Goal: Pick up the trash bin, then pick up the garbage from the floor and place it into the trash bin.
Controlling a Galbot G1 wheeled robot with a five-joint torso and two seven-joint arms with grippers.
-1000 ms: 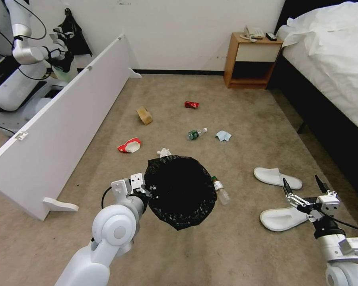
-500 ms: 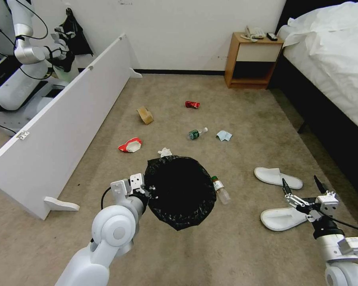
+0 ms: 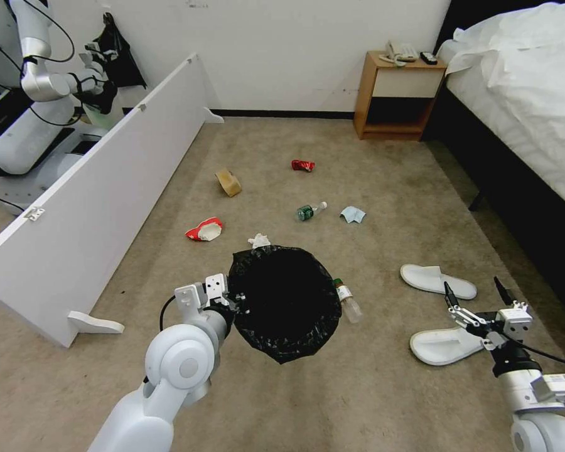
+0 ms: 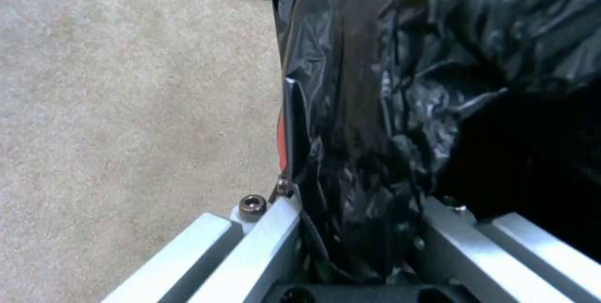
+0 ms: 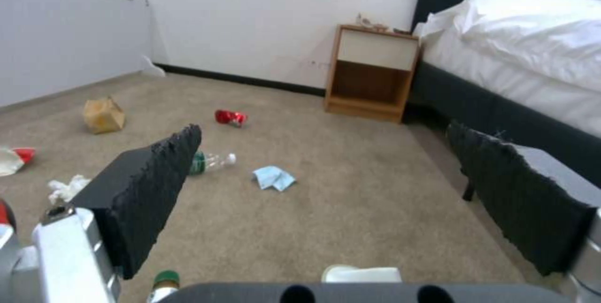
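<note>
My left gripper (image 3: 233, 300) is shut on the rim of the trash bin (image 3: 285, 301), holding it above the carpet. In the left wrist view the crinkly black liner (image 4: 388, 82) sits between the fingers and a red sliver of the body (image 4: 281, 138) shows. Garbage lies on the floor: red can (image 3: 302, 165), tan paper bag (image 3: 228, 182), red-white cup (image 3: 204, 230), tissue (image 3: 258, 240), two bottles (image 3: 310, 211) (image 3: 348, 301), blue cloth (image 3: 352, 215), two white slippers (image 3: 437, 280) (image 3: 446, 345). My right gripper (image 3: 472, 285) hovers open over the slippers, holding nothing.
A white board (image 3: 100, 188) stands along the left. A wooden nightstand (image 3: 395, 94) sits at the back wall and a bed (image 3: 527, 107) runs along the right. Another robot (image 3: 37, 94) stands behind the board.
</note>
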